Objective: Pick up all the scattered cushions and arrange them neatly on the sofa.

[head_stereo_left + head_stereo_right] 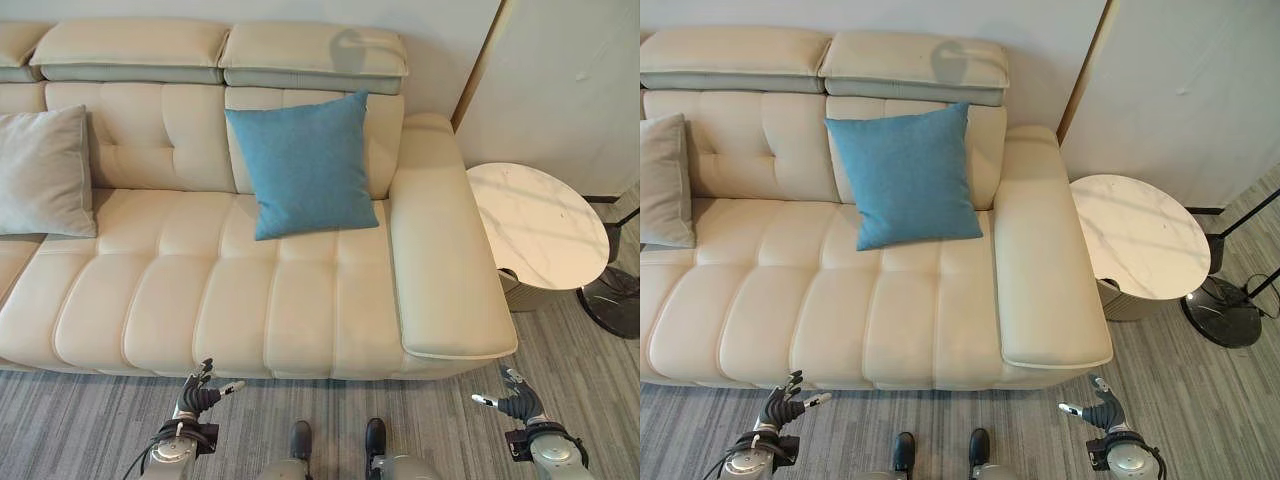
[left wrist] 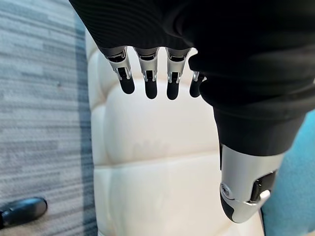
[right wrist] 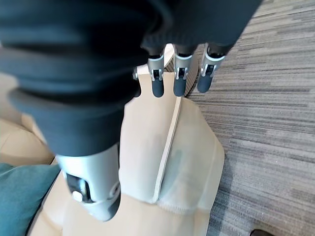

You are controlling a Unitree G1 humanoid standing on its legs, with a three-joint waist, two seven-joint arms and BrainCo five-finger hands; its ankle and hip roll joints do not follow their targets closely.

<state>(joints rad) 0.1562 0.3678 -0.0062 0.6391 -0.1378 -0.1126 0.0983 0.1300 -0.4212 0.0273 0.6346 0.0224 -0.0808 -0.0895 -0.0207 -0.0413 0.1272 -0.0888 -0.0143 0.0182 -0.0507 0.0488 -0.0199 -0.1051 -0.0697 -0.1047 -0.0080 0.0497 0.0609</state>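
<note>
Square teal fabric cushion (image 1: 306, 165) and grey cushion (image 1: 42, 172) propped upright against cream leather sofa (image 1: 250, 300) backrest, left hand (image 1: 197, 396) and right hand (image 1: 517, 400) low, empty, fingers relaxed; risk: any careless reach toppling the leaning teal cushion.

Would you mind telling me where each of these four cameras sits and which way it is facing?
Left eye view: on the head, looking down at the cream sofa, blue cushion and grey cushion; left hand and right hand low in frame, both open.
Right eye view: same scene from slightly aside, with the round side table.
Left wrist view: on the left wrist, looking along its fingers at the sofa seat.
Right wrist view: on the right wrist, facing the sofa armrest.
Shared: both wrist views catch a blue cushion edge.
</note>
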